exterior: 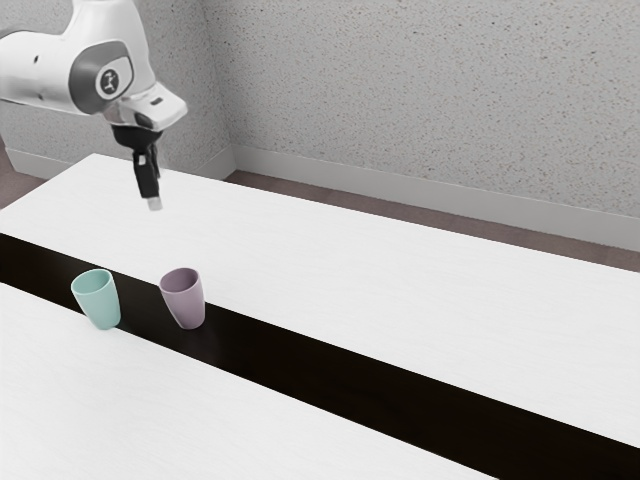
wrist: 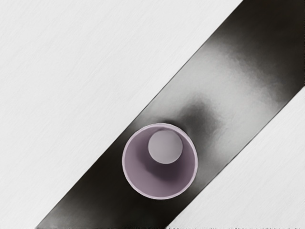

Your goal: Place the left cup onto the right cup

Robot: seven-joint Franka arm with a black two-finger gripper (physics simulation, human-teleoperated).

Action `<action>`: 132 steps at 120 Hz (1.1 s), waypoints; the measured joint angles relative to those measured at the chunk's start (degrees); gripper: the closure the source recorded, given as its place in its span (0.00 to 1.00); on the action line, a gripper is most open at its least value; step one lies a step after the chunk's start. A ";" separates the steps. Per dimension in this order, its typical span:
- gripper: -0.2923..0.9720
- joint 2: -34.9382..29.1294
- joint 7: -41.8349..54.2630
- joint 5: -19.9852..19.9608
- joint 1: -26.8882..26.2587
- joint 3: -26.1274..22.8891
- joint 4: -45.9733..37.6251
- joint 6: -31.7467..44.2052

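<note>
Across the white table [exterior: 420, 270] a glossy black strip [exterior: 330, 375] is running diagonally, from the ext. view's left edge down to its lower right, w/ white tabletop lying on both sides. Behind the table you are seeing a speckled grey wall [exterior: 430, 90] w/ a pale baseboard [exterior: 500, 205] meeting a brownish floor [exterior: 300, 190]; a second wall is joining it at a corner behind the white arm [exterior: 70, 70].

Two handle-less cups are standing upright on the strip, mouths up, near each other but not touching. The teal cup [exterior: 96, 298] is sitting toward the ext. view's left, the purple cup [exterior: 182, 297] just to its right.

The gripper [exterior: 154, 203] is hanging high over the table, pointing down, well apart from both cups. Whether the pincer is spread or pressed together, you cannot tell from this angle.

Wrist view: you are looking straight down into the purple cup [wrist: 159, 161], round rim and paler inner base showing; it is resting on the strip, which is throwing back a soft grey sheen.
</note>
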 joint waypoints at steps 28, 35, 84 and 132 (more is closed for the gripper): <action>0.23 -2.18 -0.46 -0.11 0.01 0.18 -4.17 0.91; 0.23 -2.44 -0.59 0.00 0.01 0.38 -5.08 1.21; 0.23 -2.56 -1.16 1.37 2.05 0.88 -9.60 2.67; 0.23 -0.35 -1.00 2.17 8.08 0.85 -11.31 4.81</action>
